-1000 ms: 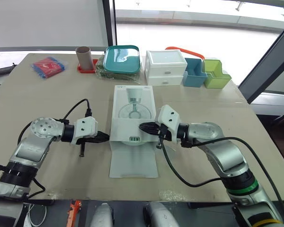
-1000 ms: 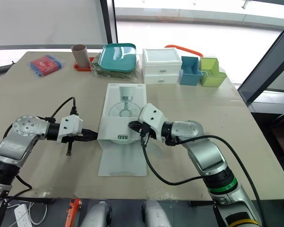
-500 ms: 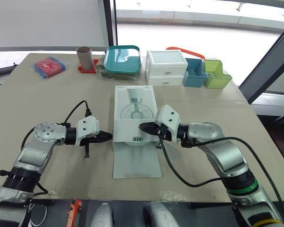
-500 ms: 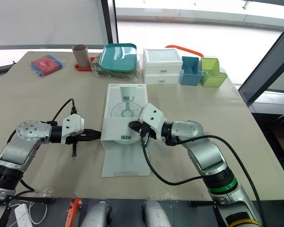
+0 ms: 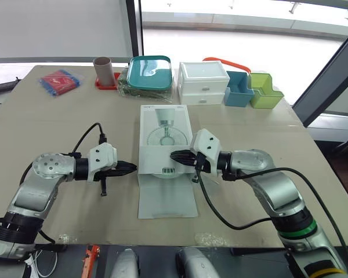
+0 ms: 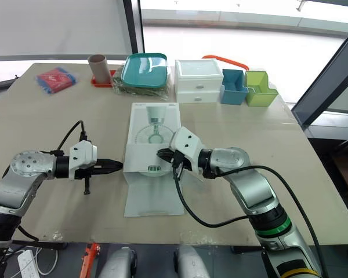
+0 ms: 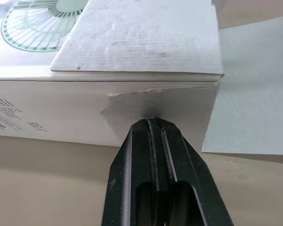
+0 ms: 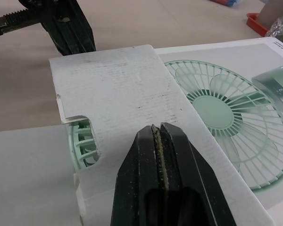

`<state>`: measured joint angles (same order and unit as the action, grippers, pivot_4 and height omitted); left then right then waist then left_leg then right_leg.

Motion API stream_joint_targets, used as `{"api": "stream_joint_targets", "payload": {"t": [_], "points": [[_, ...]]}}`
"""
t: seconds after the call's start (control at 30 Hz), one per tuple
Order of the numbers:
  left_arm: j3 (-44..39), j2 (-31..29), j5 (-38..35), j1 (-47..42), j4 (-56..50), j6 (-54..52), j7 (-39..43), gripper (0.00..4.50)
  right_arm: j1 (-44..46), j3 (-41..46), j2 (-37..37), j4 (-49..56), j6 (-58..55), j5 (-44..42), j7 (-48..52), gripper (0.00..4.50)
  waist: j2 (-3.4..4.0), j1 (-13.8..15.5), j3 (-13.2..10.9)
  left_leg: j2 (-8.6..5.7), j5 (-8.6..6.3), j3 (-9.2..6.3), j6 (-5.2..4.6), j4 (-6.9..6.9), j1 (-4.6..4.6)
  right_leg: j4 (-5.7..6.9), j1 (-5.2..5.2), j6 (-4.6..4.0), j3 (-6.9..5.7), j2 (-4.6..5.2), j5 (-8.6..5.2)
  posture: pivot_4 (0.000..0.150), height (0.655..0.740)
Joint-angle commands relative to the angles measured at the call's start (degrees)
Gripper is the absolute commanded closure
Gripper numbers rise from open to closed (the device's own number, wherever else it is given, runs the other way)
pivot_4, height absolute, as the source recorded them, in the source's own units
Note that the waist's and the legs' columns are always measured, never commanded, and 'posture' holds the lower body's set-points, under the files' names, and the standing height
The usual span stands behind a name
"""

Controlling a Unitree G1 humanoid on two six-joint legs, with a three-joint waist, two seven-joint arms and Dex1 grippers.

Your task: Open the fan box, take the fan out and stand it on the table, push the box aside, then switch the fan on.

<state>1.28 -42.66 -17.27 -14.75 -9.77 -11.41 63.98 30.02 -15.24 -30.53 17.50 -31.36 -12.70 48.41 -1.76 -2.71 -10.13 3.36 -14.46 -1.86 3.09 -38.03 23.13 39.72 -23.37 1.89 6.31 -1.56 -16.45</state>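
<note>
Since half a second ago, the left arm's elbow has been drawn back a little, while the left gripper [image 5: 133,168] is kept at the same spot. It is clenched, and its tips are pressed against the left side wall of the fan box [image 5: 165,130], near the front corner. One fan box is seen, lying flat mid-table [image 5: 46,121], with its outer flap [image 5: 167,200] spread on the tabletop. The right gripper [image 5: 174,155] is likewise clenched, grasping nothing, and is laid over the inner flap [image 8: 122,99]. Of the one fan [image 8: 82,141], only a sliver of green grille is seen through the flap's cutout; the rest is hidden inside. Along the far edge are counted one cardboard tube [image 5: 102,68], one teal tray [image 5: 151,70], one drawer unit [image 5: 203,82] and two bins [image 5: 239,90].
</note>
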Motion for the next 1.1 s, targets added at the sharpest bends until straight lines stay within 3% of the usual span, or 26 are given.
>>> {"api": "stream_joint_targets", "payload": {"t": [0.03,0.6,1.1], "points": [[-0.2,0.2,-1.9,2.4,-4.8,-1.4,-0.6,4.31,0.5,-0.4,-0.3,-0.3,0.1,0.4,0.6,4.44,0.00,0.0,0.0,0.00,0.00,0.00,0.00,0.00,-0.01,0.00,0.01,0.00,0.00,0.01,0.00,0.150,0.7400],[-0.3,0.1,-5.2,5.5,-8.8,-5.0,-0.3,4.31,0.6,-0.3,-0.6,-0.2,-0.1,0.4,0.8,4.44,0.00,0.0,0.0,0.00,0.00,0.01,0.00,0.00,-0.01,0.00,0.01,0.00,0.01,0.01,0.00,0.150,0.7400],[2.1,2.9,-0.2,3.3,-4.4,-1.7,-4.1,4.31,1.3,0.2,-1.5,0.1,0.0,0.2,1.8,4.44,0.00,0.0,0.0,-0.01,0.00,0.01,0.00,0.00,-0.02,0.00,0.01,-0.01,0.01,0.00,0.00,0.150,0.7400]]}}
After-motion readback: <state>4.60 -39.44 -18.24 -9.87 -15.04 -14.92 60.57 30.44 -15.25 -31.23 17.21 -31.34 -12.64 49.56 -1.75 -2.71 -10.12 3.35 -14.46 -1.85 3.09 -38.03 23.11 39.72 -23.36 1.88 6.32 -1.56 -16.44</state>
